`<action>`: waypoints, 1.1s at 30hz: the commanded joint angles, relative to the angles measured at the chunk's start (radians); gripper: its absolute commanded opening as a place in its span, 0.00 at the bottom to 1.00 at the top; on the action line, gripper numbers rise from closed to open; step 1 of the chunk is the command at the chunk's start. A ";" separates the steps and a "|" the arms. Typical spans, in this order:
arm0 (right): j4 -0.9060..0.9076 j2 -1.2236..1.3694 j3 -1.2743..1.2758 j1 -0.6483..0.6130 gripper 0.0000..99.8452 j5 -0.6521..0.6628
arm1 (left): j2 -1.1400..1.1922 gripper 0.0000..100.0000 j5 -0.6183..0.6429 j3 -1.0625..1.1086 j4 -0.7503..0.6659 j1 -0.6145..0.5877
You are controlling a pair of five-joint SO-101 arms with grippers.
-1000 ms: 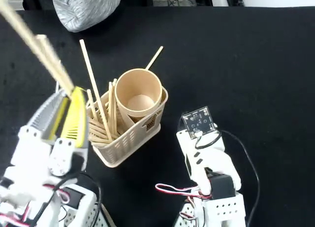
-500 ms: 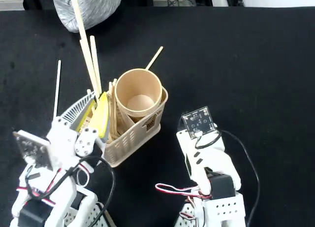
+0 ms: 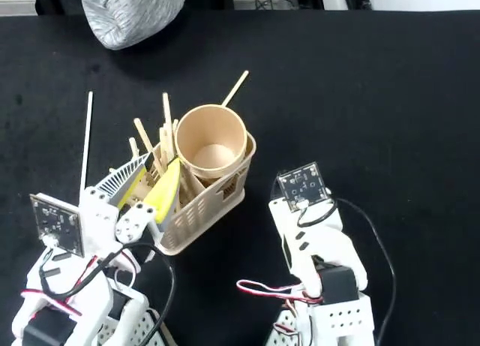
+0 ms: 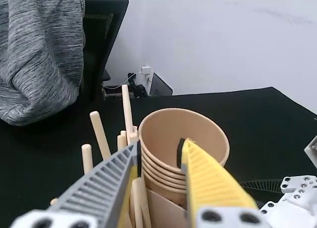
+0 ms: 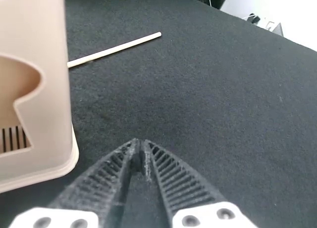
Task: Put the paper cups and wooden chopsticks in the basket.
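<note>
Black worktop [image 3: 375, 76], wall behind. Basket [image 3: 210, 203] holds stacked paper cups [image 3: 212, 147] and upright chopsticks [image 3: 167, 124]. Left tool [image 4: 159, 146] parted, empty, over the basket beside the cups. Right tool [image 5: 139, 144] closed, empty, just beside the basket. Loose chopstick [image 5: 114, 50] lies on the worktop beyond the basket.

Bright, even light, matte black table [image 3: 390, 98], soft shadow beside the basket [image 3: 206, 205], pale wall [image 4: 223, 35] evenly lit

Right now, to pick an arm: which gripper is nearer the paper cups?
Left. The left gripper is over the basket beside the paper cups; the right gripper is outside the basket.
</note>
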 commanded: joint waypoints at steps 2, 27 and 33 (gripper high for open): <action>-0.018 -0.091 -0.019 0.014 0.01 -0.002 | -0.005 0.16 0.008 -0.051 0.005 0.005; -0.015 -0.091 -0.022 0.014 0.01 0.020 | 0.301 0.15 0.009 -0.291 0.054 -0.711; -0.015 -0.091 -0.024 0.014 0.01 0.020 | 0.569 0.15 0.009 -0.355 0.063 -0.782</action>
